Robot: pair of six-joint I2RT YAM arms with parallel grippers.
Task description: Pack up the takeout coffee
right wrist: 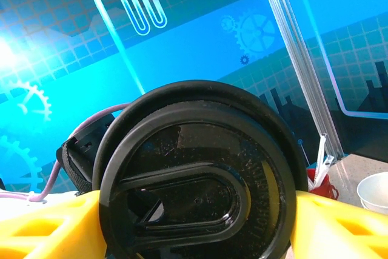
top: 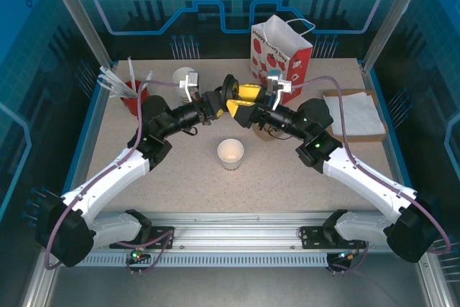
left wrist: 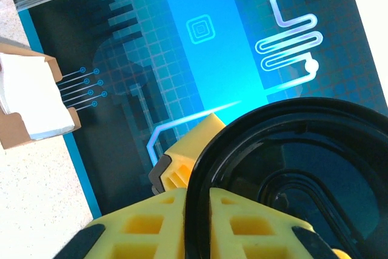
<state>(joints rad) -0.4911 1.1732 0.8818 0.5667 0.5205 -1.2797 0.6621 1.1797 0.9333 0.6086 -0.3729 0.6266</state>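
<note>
one cup mid-table, one strawberry bag, black lid aloft.

Left arm, right arm: I am wearing glossy white shells on my long links and black housings at my joints and bases. A mauve cable is running along each arm. Small green lights are glowing on my black elbows. Left gripper, right gripper: I am showing yellow moulded fingers with hollow square pockets.
</note>
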